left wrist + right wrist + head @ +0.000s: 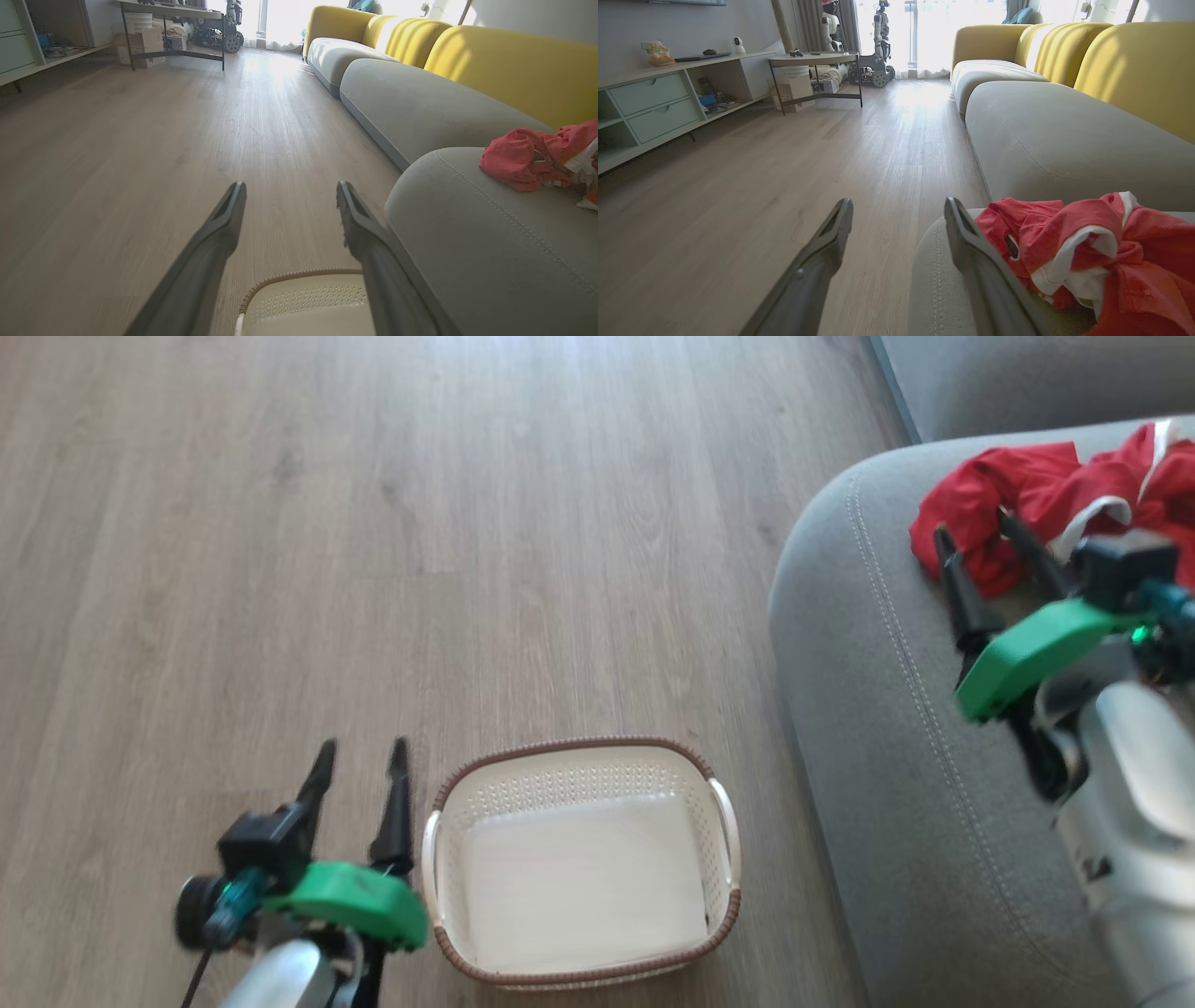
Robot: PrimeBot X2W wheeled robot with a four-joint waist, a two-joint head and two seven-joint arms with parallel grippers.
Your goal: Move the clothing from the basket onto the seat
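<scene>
Pulling the right gripper (pixel 973 525) back could snag the clothing (pixel 1036 485), heaped far right on the seat (pixel 887 709) near its edge, since its open jaws sit just beside it; the left gripper (pixel 363 749), also open, hangs left of the empty basket (pixel 569 745).

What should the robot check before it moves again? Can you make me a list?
1. The basket is empty: ok.
2. The clothing lies on the seat: ok.
3. The left hand is open, holding nothing: ok.
4. The right hand is open, gripping nothing: ok.
5. The right hand's fingers are clear of the cloth: cannot tell; one sits right beside it.
</scene>
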